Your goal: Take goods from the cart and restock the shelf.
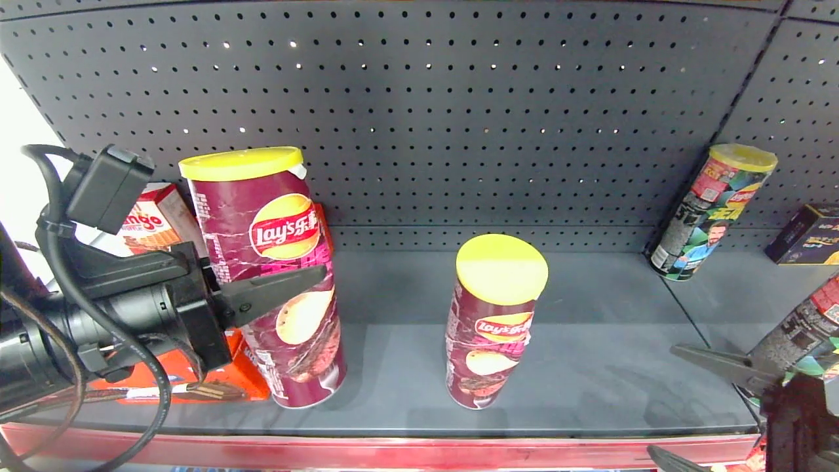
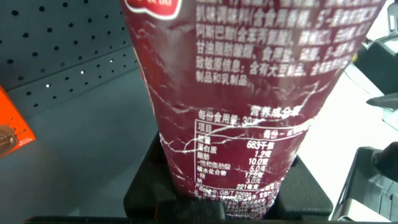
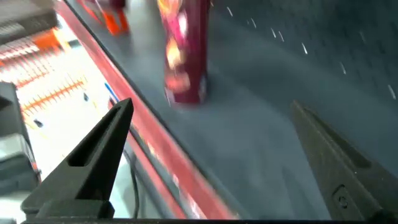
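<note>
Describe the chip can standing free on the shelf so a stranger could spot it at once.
Start at the grey shelf in front of the perforated back panel and look to its middle: a maroon chip can with a yellow lid stands upright, alone. Its twin to the left is clamped in the left gripper, and the dark-printed can at the right stands near the panel.

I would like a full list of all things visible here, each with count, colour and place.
chip cans: 2, maroon, yellow lids; held can at shelf's left, standing can mid-shelf
dark cans: 2; upright can near pegboard, edge can far right
orange boxes: 2, far left
dark box: 1, far right
shelf: 1, grey, red edge
pegboard: 1, grey, behind
left tool: shut on held can
right tool: open, low right
</note>
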Robot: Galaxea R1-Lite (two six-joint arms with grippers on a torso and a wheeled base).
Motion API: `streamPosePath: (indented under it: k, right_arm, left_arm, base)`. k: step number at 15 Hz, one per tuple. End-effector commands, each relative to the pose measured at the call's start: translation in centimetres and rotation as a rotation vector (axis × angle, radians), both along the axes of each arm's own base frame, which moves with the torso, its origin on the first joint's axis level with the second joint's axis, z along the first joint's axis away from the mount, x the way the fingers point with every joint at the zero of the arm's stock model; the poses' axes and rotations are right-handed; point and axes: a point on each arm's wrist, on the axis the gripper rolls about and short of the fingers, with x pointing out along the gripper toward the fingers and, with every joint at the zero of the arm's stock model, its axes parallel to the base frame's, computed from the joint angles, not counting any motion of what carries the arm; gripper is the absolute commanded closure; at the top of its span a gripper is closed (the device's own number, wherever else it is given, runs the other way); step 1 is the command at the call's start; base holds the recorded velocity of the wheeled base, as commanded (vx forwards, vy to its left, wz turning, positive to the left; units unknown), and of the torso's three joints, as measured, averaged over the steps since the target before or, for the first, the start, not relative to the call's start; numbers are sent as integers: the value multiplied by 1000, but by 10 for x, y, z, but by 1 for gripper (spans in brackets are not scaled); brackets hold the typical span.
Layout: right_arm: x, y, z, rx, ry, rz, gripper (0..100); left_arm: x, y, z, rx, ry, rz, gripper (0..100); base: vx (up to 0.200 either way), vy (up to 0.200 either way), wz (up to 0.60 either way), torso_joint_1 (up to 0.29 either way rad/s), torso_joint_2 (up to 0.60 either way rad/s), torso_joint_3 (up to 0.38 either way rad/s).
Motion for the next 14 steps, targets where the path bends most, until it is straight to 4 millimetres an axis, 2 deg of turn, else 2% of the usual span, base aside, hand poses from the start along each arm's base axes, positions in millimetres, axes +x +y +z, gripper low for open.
streamPosePath:
  k: [1,4,7,8,10,13,14]
  right_arm:
    - [-30,-23,-3,12,-24,-100,0]
    - [-65,-38,-19,-4,38,-181,0]
    - [-100,-52,-43,74,79,-463,0]
    - [-113,-56,-58,92,88,-634,0]
    - [-125,-57,-75,112,103,-820,0]
    - [-126,-60,-76,179,110,-936,0]
    - [-126,-60,-76,175,108,-926,0]
  left_arm:
    - [-2,0,2,-3,-8,-3,100]
    - [-4,0,4,-5,-17,-6,100]
    - [-5,0,4,-5,-18,-9,100]
    - [-6,0,5,-7,-22,-11,100]
    - [-6,-1,5,-7,-24,-12,100]
    - [-6,-1,8,-10,-37,-12,100]
    - [-6,-1,8,-9,-38,-12,100]
  base:
    - [0,0,0,0,0,0]
    - [0,0,0,0,0,0]
    - [0,0,0,0,0,0]
    - [0,0,0,0,0,0]
    - [0,0,0,0,0,0]
    - [0,0,0,0,0,0]
    - [0,0,0,0,0,0]
